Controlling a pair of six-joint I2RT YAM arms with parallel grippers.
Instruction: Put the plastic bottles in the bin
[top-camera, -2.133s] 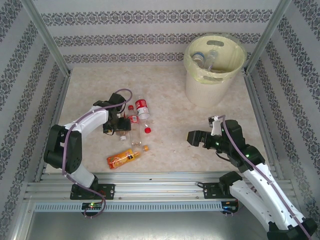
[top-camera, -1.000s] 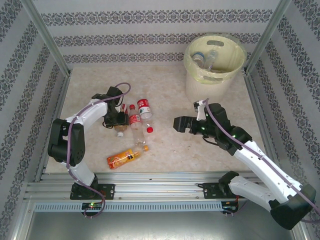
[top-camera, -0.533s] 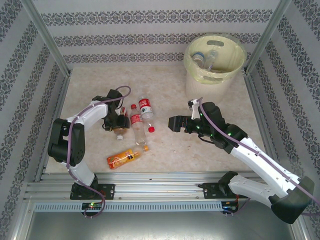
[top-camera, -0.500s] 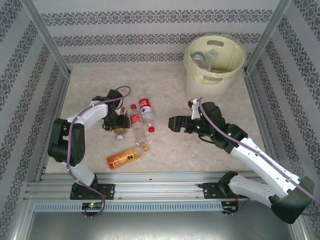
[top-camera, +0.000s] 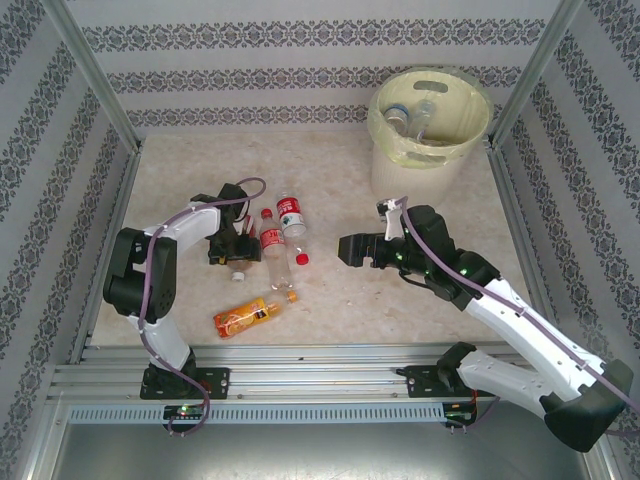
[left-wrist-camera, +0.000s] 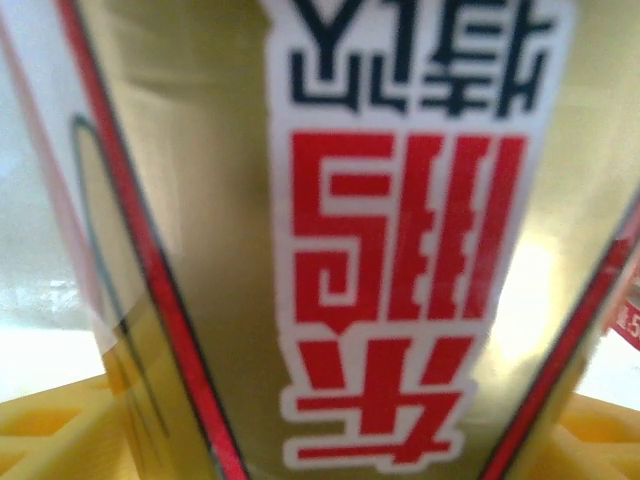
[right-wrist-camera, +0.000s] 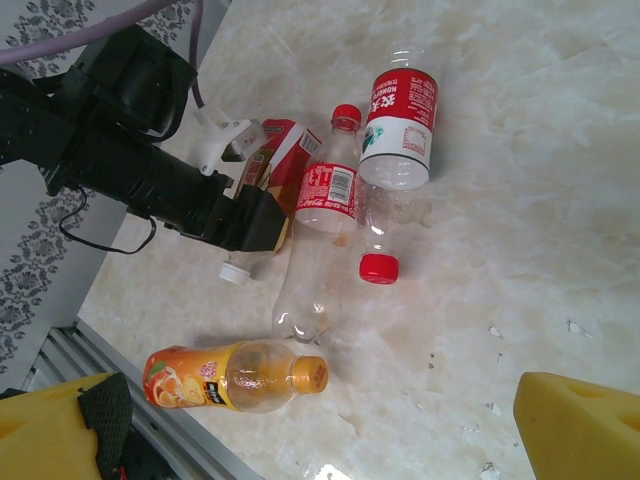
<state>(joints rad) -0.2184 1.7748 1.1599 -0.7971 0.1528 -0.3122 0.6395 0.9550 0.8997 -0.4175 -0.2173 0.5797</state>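
Bottles (right-wrist-camera: 325, 200) lie left of centre on the table, well apart from the bin (top-camera: 410, 185) in the far right corner, which holds a few more. My left gripper (top-camera: 234, 252) straddles a gold-labelled bottle (left-wrist-camera: 400, 250); I cannot tell whether it clamps or has released. My right gripper (top-camera: 347, 249), spread wide and empty, has advanced leftward towards the bottles over the last two seconds.

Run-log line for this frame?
left tool: astride gold-label bottle, grip unclear | right tool: open, empty | bin: bottles inside
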